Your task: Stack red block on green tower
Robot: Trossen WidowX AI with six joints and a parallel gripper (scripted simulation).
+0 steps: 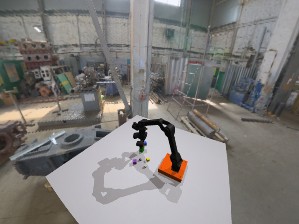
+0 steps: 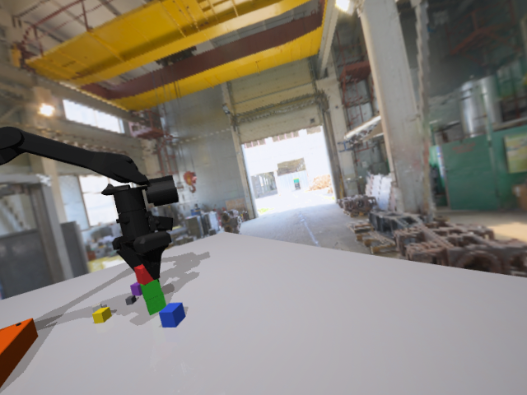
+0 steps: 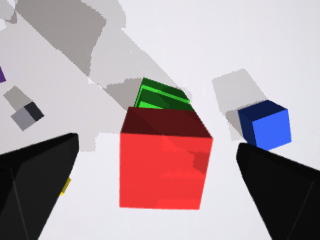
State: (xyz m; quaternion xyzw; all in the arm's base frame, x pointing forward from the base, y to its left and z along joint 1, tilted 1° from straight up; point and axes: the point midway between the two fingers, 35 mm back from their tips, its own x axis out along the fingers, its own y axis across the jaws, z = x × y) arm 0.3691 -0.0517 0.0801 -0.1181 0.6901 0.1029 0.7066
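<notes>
The release was in hand: the hand (image 1: 141, 146) (image 2: 146, 275) (image 3: 160, 146) stood wide open, gripping nothing, its fingers at nine and three o'clock of the red block (image 2: 142, 274) (image 3: 162, 170) in the wrist view. The block sat atop the green tower (image 1: 141, 149) (image 2: 153, 296) (image 3: 162, 96). Next called for a straight, gentle lift. No containers showed.

Daylight glares white through the big doorway (image 2: 289, 169); the arm's shadow (image 1: 101, 178) (image 2: 180, 270) lies grey across the pale desk (image 1: 205, 192) (image 2: 340, 332) (image 3: 100, 220) (crisp enough), while the hall behind looks soft and smeared.
</notes>
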